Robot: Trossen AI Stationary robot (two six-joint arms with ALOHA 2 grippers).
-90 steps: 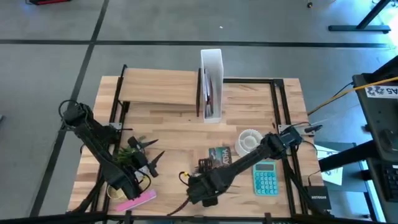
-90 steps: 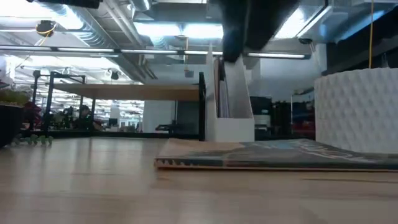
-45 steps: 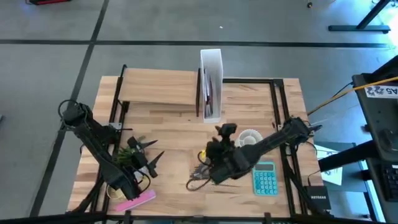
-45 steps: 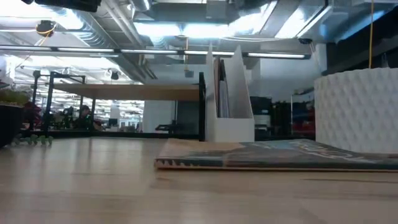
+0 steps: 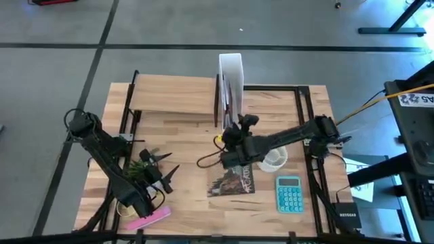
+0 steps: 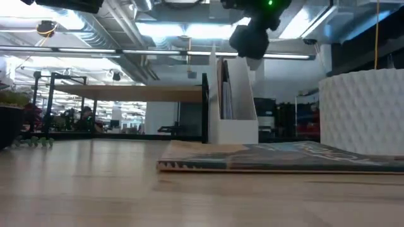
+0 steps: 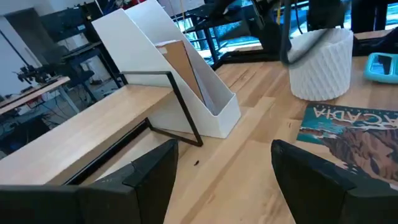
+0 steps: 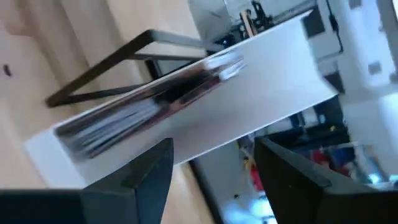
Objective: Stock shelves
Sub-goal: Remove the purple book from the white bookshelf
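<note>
Nearest you on the bench (image 5: 183, 135), along the front edge: a pink object (image 5: 153, 216) at the left, and a teal calculator (image 5: 289, 194) at the right.

Your left hand (image 5: 161, 177) rests low over the front left of the bench, fingers spread wide, nothing between them. A small green plant (image 5: 137, 167) sits just beside it.

A magazine (image 5: 234, 179) lies flat near the middle front, left of the calculator. In the left wrist view its cover reads "ACADIA". A white textured cup (image 5: 274, 156) stands just behind it to the right.

Your right arm reaches in from the right edge across the middle. Your right hand (image 5: 230, 144) hangs above the bench just in front of the white file box (image 5: 230, 91). The right wrist view shows its fingers set apart with the box beyond them and nothing clamped. A dark cable with a yellow end (image 5: 209, 157) trails from the hand region toward the left; whether it is gripped you cannot tell.

The file box stands upright at the back centre, its long axis running front to back, open top up. Papers or thin books stand inside it, seen edge-on.

Touching its left side is the wood plank shelf (image 5: 173, 96) on a black frame, raised off the bench, long axis left to right, reaching the back left corner. Its top is bare.
</note>
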